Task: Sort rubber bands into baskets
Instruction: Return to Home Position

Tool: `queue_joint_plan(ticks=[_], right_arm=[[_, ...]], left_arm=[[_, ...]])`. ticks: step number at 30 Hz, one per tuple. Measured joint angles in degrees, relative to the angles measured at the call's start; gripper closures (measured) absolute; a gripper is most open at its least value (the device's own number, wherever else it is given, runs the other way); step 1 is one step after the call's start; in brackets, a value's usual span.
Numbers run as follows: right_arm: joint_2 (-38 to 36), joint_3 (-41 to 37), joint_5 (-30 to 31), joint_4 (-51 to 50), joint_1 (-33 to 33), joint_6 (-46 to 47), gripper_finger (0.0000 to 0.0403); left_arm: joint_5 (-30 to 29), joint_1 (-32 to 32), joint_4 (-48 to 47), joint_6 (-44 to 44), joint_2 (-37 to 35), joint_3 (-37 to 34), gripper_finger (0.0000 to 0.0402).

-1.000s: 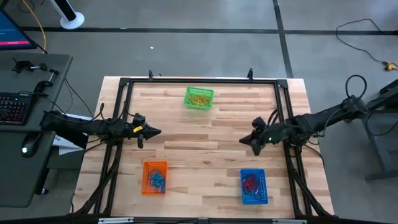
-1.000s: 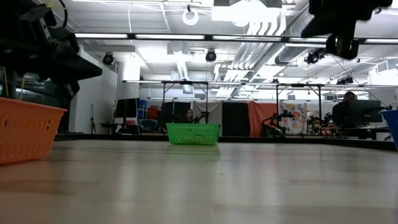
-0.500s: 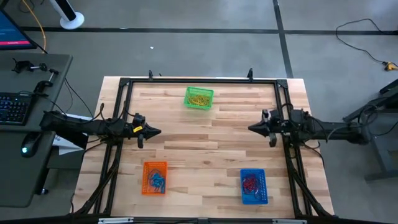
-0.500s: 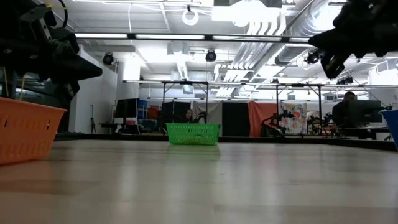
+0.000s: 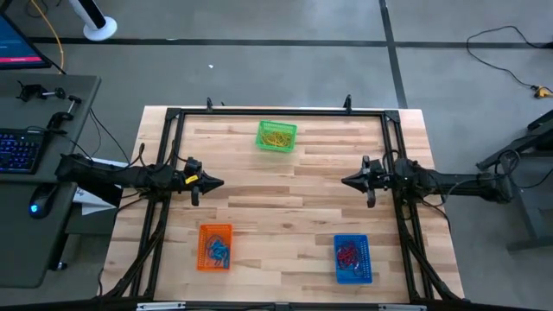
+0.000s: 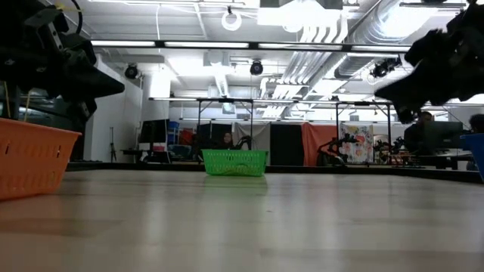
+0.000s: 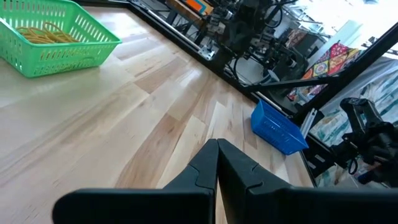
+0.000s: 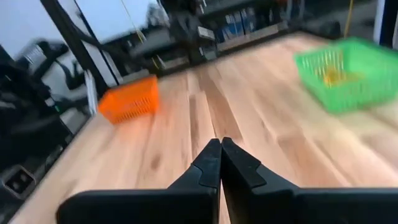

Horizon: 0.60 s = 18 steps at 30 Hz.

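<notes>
Table (image 5: 285,194): pale wood laid in narrow strips, smooth, with a soft satin sheen that reads as a dull glare in the low view. Frame (image 5: 276,112) round the table: black metal bars, matt. Green basket (image 7: 68,59), orange basket (image 6: 30,159) and blue basket (image 7: 280,132): moulded plastic mesh, slightly glossy, with open lattice walls under a solid rim. Bands (image 5: 276,136) inside them: thin loops, their finish too small to judge. Left gripper (image 5: 219,182) and right gripper (image 5: 346,181): black and matt, with hard plastic-looking fingers (image 7: 202,177) of smooth, sharp-edged faces. Floor (image 5: 259,69): grey, smooth, faintly mottled, like sealed concrete.
</notes>
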Motion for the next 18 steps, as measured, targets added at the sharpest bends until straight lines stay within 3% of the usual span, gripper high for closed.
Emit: queue_joint_plan(ticks=[11,18], right_arm=[[0.68,0.04,1.01,-2.64,0.18,1.69,0.0403],[-9.44,0.07,1.05,-2.75,3.03,1.69,0.0403]], left_arm=[[0.0,0.0,0.0,-0.02,-0.02,-0.02,0.0401],[0.0,0.02,0.0,-0.05,-0.02,-0.02,0.0401]])
